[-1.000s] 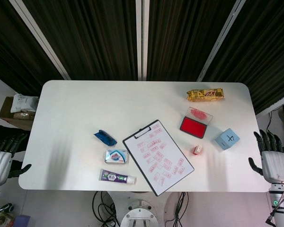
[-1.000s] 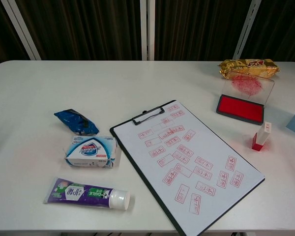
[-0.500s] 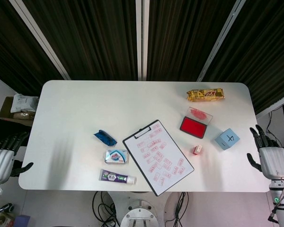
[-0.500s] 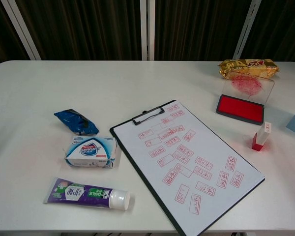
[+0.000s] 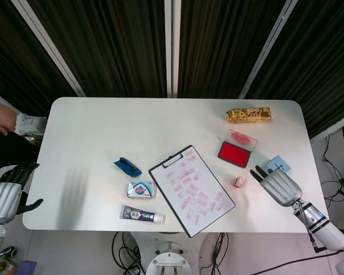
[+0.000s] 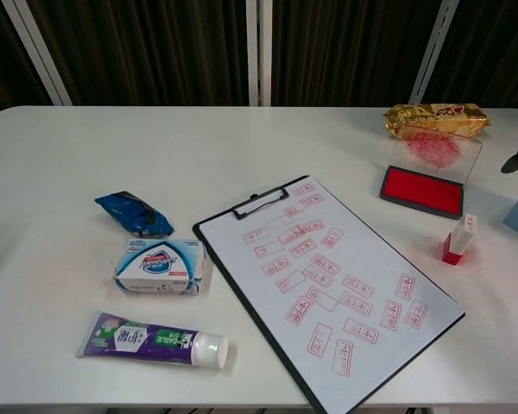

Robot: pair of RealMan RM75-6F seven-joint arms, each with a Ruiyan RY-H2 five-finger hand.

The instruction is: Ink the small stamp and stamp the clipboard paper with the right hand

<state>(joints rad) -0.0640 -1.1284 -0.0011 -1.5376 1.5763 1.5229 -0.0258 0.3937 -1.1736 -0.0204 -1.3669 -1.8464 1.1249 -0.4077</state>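
Since a second ago the right robot hand [image 5: 279,184] has swung in from the counter's right edge and now hangs over the surface with its fingers spread and nothing in them, fingertips reaching toward the small stamp; in the chest view only a dark fingertip shows at the right border. A person's bare hand [image 5: 1,119] has also come into view at the far left, off the white counter [image 5: 103,126].

Farthest left, the left robot hand [image 5: 4,195] sits beside the counter's near-left corner, off the surface, fingers loosely apart and holding nothing. On the counter, a crumpled blue foil wrapper [image 5: 127,167] lies left of centre, with a white and blue soap box [image 5: 141,189] just in front of it and a purple toothpaste tube with a white cap [image 5: 142,215] nearest the front edge.

At centre lies the black clipboard [image 5: 191,190], turned at an angle with its clip toward the back-left; its white paper [image 6: 328,276] is already covered with many red rectangular stamp marks.

Right of the clipboard, the small stamp with a red base and white top [image 5: 238,181] stands upright on the counter, near the board's right edge and apart from it. Behind it sits the open red ink pad [image 5: 234,153], its clear, red-smeared lid [image 6: 433,150] tilted up at the back. A gold foil snack packet [image 5: 249,114] lies behind that. A light blue box [image 5: 277,165] marked with a dark figure sits at the right, partly under the right robot hand.
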